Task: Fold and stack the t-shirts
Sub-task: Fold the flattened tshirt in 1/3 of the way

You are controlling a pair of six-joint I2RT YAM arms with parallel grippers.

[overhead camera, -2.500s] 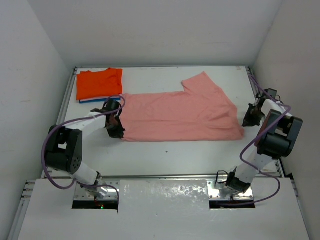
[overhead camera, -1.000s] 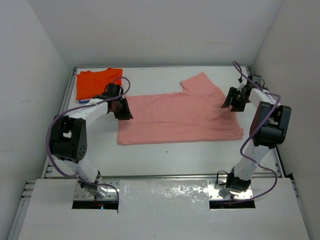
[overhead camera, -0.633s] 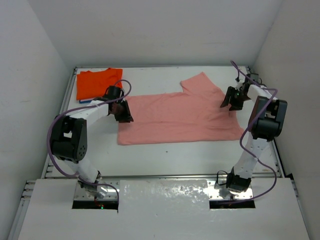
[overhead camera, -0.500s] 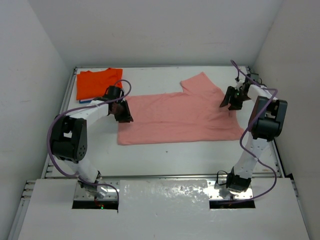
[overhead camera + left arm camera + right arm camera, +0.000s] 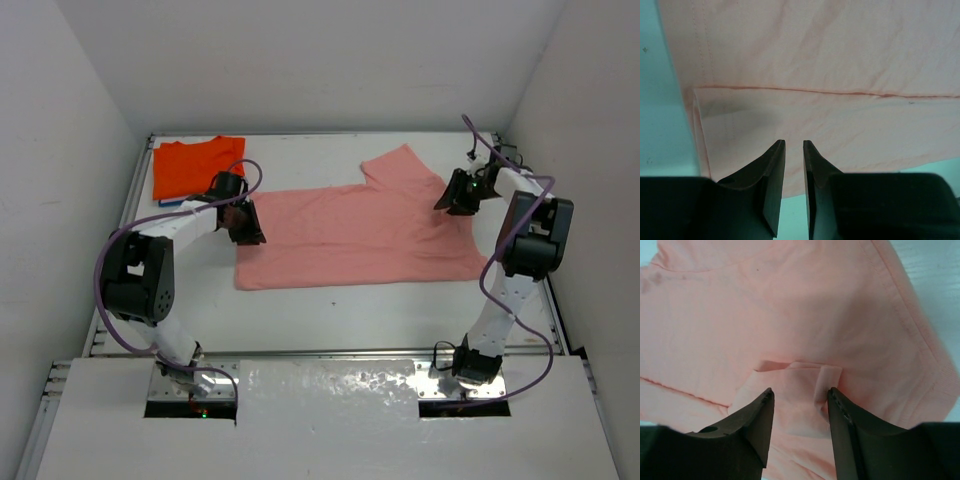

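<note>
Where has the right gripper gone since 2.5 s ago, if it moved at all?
Yes. The right gripper moved left, away from the table's right edge, and toward the far edge; it now sits over the pink t-shirt.

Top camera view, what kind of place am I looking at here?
Probably a robot lab test cell: white walls box in a white table, a left arm and right arm bolted at its near edge, and a pink t-shirt lies spread out.

I see a white table (image 5: 330, 310) boxed in by white walls (image 5: 320, 60), with a glossy sheet (image 5: 330, 385) at six o'clock.
</note>
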